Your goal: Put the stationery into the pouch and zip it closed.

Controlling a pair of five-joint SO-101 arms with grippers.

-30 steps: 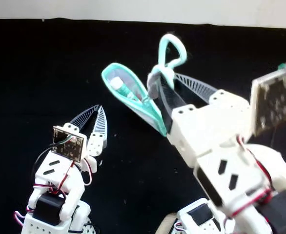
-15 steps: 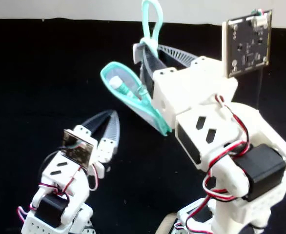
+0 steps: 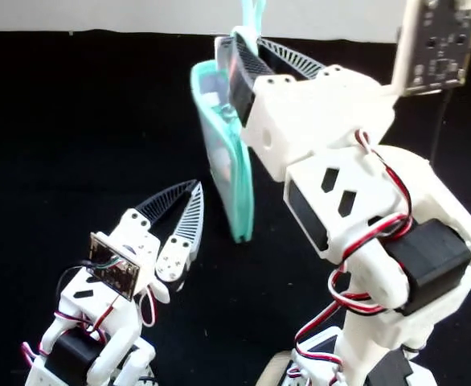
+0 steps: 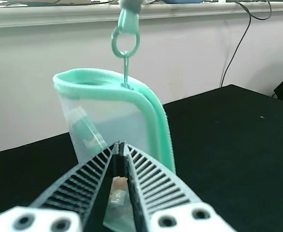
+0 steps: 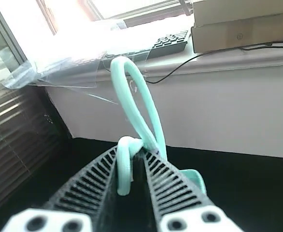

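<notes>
The right gripper (image 5: 132, 159) has its jaws clamped on the teal loop (image 5: 134, 96), and the pouch (image 3: 227, 173) hangs from it on end over the far middle of the black counter (image 3: 75, 121). We cannot tell whether its lower end touches the counter. A ring (image 4: 126, 43) links the loop to the zip slider (image 4: 127, 86). The teal rim gapes beside the slider, so we judge the zip to be open. A white piece of stationery (image 4: 83, 125) shows through the clear wall.

The left gripper (image 3: 194, 186) is held well above the counter at the near left, pointed at the pouch but apart from it, with its jaws closed on nothing.

The main risk, as we see it, is that nothing anchors the pouch. Any pull on the loop will lift or swing the pouch instead of running the slider along the teeth. A swing could tip the open mouth and spill the stationery. The left jaws would have to open before they could pinch the pouch's edge, and a push from them while closed could knock it aside. A grip on the soft wall alone may slip or bunch it into the zip.

We can read no writing or label on the pouch, and the marks on the camera boards (image 3: 436, 40) are too small to make out
</notes>
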